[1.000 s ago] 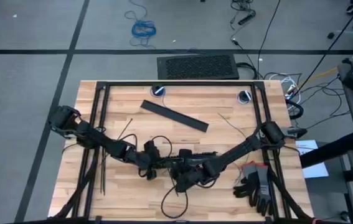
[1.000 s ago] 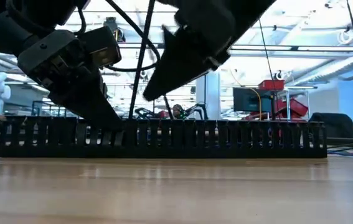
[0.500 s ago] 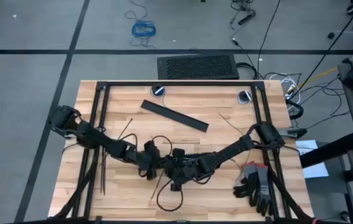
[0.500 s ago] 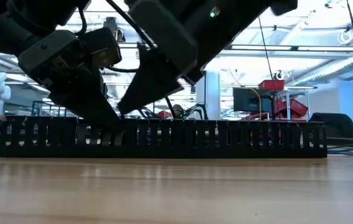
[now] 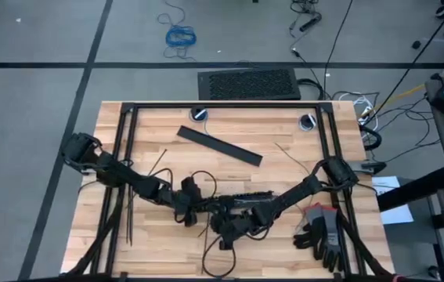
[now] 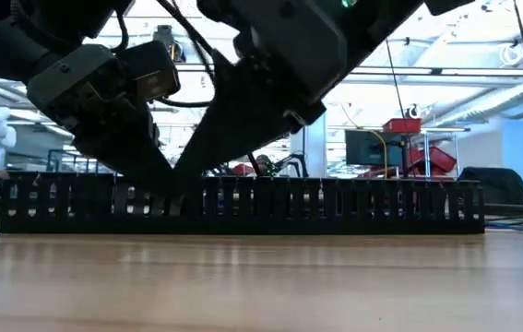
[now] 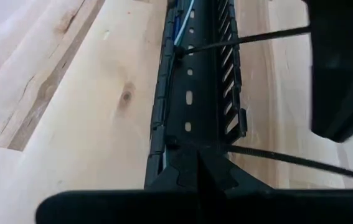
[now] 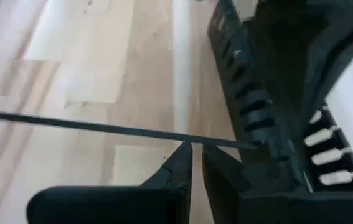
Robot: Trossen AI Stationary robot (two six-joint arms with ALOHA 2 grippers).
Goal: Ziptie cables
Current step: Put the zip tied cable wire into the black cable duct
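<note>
The two arms are meeting low over the front middle of the tabletop (image 5: 284, 133), crowding the slotted bar (image 6: 335, 205) that is lying lengthwise there; bare wood is lying open behind them and toward the near edge, while a flat black bar (image 5: 219, 146) is resting diagonally farther back and a pair of gloves (image 5: 321, 233) is sitting by the right front corner. The left hand (image 7: 197, 175) is pressing its fingers nearly together partway along the slotted bar, though whether they are pinching anything cannot be told; the right hand (image 8: 196, 163) is holding its fingers narrow, just short of a ziptie (image 8: 89, 126), a thin straight black strip running out across the wood. The cables (image 7: 182, 22) are showing as thin blue and pale wires lying inside the bar's channel at its far end; spare zipties (image 5: 130, 213) are lying near the left edge.
</note>
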